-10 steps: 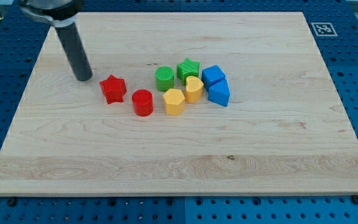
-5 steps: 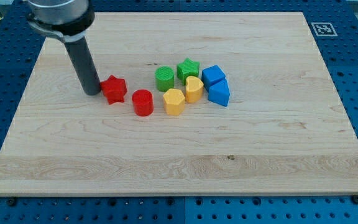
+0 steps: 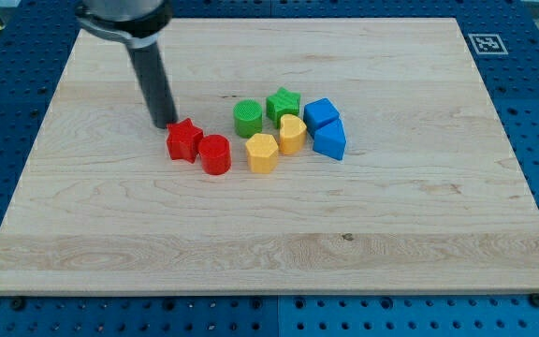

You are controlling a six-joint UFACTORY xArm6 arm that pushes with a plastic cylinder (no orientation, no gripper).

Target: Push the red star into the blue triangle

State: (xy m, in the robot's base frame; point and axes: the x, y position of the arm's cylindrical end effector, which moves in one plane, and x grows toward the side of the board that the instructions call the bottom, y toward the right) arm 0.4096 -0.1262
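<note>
The red star [image 3: 184,140] lies left of the board's middle, touching the red cylinder [image 3: 215,154] on its right. My tip [image 3: 166,123] stands just at the star's upper left, touching or nearly touching it. The blue triangle [image 3: 330,141] lies at the right end of the cluster, under a blue cube [image 3: 321,114].
Between the star and the triangle sit a green cylinder [image 3: 248,119], a green star [image 3: 284,104], a yellow hexagon block [image 3: 262,153] and a yellow rounded block [image 3: 292,134]. The wooden board [image 3: 269,253] lies on a blue perforated table, with a marker tag [image 3: 487,43] at the top right.
My tip moved right and reached the red star, pushing it right and slightly down until it met the red cylinder. The other blocks have not moved.
</note>
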